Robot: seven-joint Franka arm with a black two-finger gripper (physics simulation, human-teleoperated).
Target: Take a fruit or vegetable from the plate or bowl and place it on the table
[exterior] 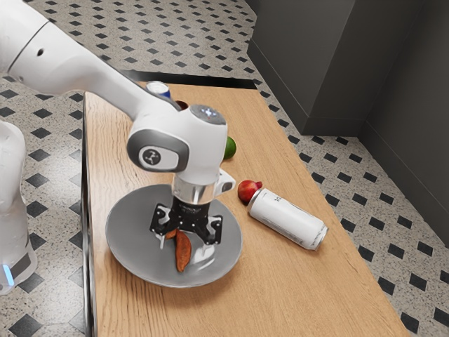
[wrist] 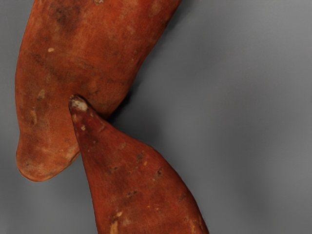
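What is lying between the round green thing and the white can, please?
A red fruit lies between the green thing and the can, close to the can's end; the exterior view shows this.

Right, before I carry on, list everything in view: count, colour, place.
Sweet potatoes: two, reddish-orange, on the plate
Plate: one, grey, on the table
Pomegranate: one, red, by the can's end
Can: one, white, lying down
Green fruit: one, green, partly behind the arm
Container: one, blue-white, table's far end
Table: one, wood-brown, under the plate
Floor: one, speckled pale with dark diamonds
Arm: one, white, over the plate
Tool: one, black, open at the sweet potatoes
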